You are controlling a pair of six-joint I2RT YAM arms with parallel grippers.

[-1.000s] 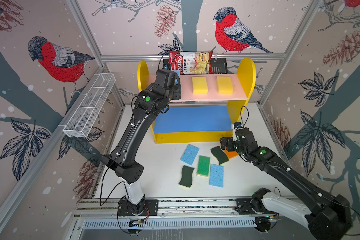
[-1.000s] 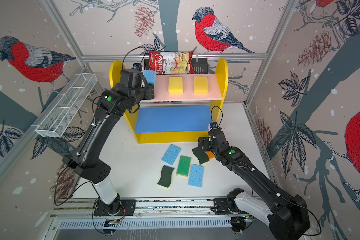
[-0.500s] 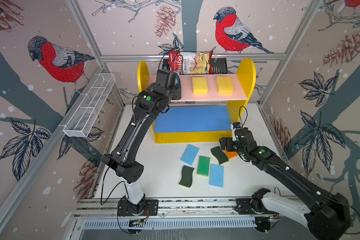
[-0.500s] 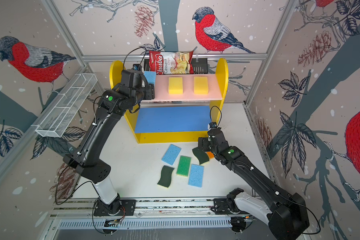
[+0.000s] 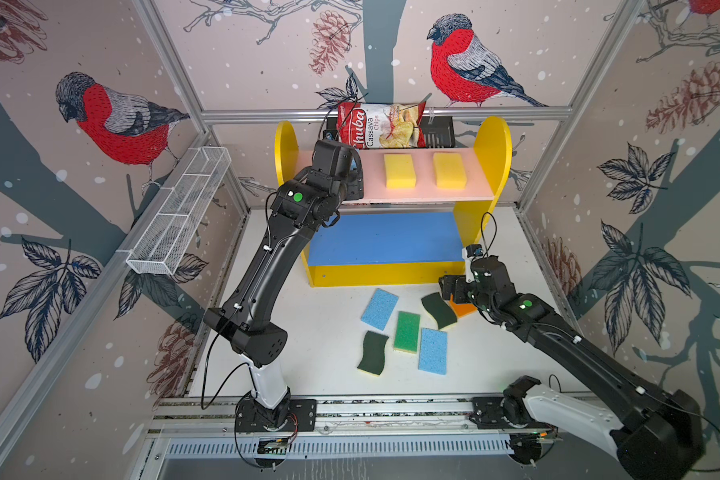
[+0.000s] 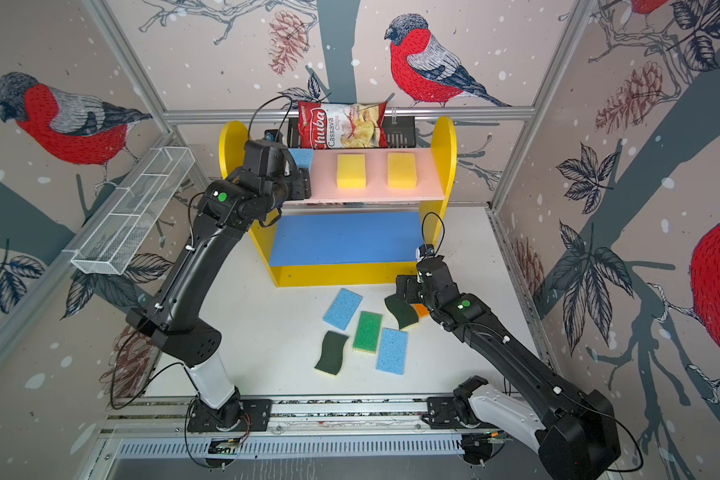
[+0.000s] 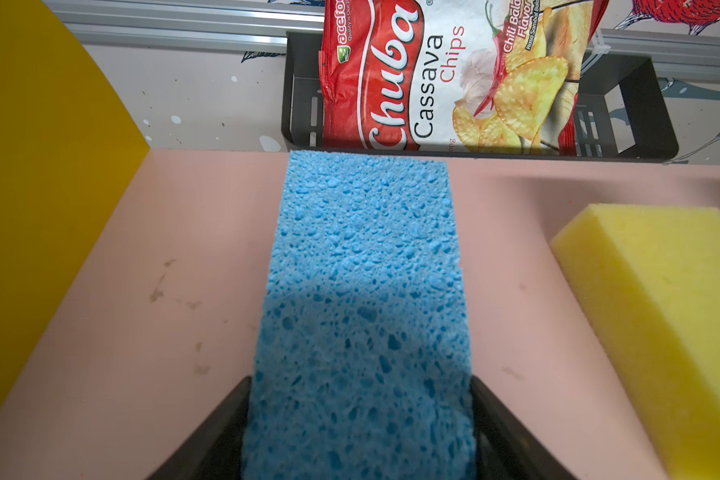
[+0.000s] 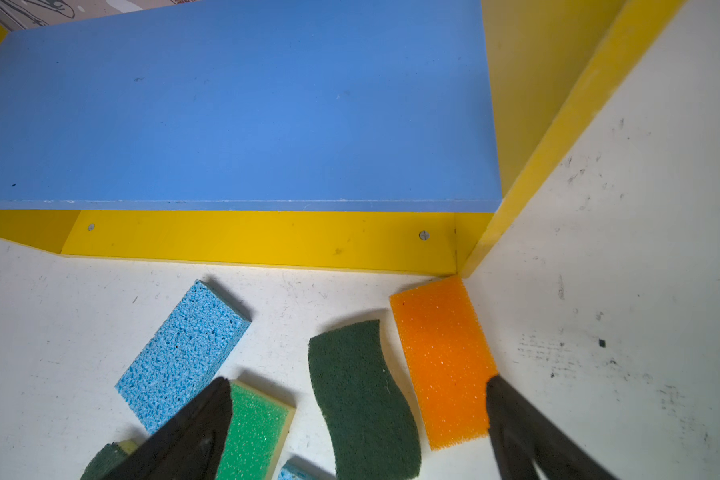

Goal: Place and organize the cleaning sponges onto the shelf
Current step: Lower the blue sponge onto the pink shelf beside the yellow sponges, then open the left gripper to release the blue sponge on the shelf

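The shelf (image 5: pixel 481 187) stands at the back, with two yellow sponges (image 5: pixel 399 170) (image 5: pixel 449 170) on its pink top board. My left gripper (image 7: pixel 360 382) reaches over that board's left end. Its fingers press both long sides of a light blue sponge (image 7: pixel 362 270) (image 6: pixel 302 157) that lies flat on the board. On the table lie two light blue sponges (image 5: pixel 379 308) (image 5: pixel 433 351), a bright green one (image 5: pixel 406 331), two dark-green wavy ones (image 5: pixel 373 352) (image 5: pixel 438 309) and an orange one (image 8: pixel 441 357). My right gripper (image 8: pixel 358 395) (image 5: pixel 447 286) hangs open above the right-hand dark-green sponge.
A red-and-white chips bag (image 5: pixel 381 126) stands in a black rack (image 5: pixel 439 133) behind the shelf. A white wire basket (image 5: pixel 179 216) is fixed to the left wall. The shelf's blue middle board (image 8: pixel 233 108) holds nothing.
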